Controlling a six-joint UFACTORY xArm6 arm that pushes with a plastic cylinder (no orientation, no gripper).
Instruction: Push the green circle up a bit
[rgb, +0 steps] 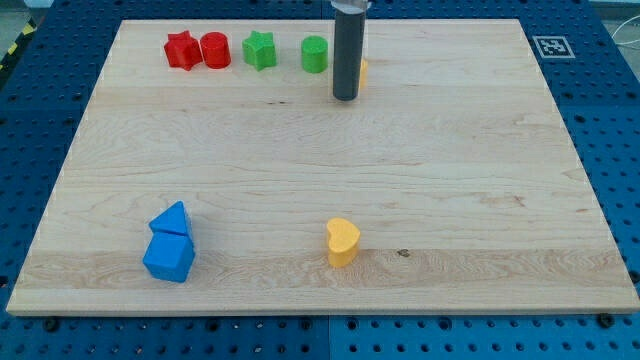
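the step in hand looks like the approach: my tip (345, 97) stands on the bench (300, 180) near its top edge, just to the right of the green circle (315, 54) and a little lower, close beside it but, as far as i can tell, not touching it. there is no claw on this arm, only the dark rod, so nothing can be open, closed or gripping.

the green circle sits in the row along the top edge, a little left of the middle, with the green star (259, 49) to its left, and further left the red circle (215, 50) and the red star (182, 49), which touch each other. a yellow block (363, 70) peeks out from behind the rod on the right; its shape is hidden.

to push the circle up, i judge the tip must first slide left until it is straight below the circle, then move toward the top edge. only a short shove is wanted, since little bench is left above it. coming in off-centre would likely nudge it sideways toward the green star.
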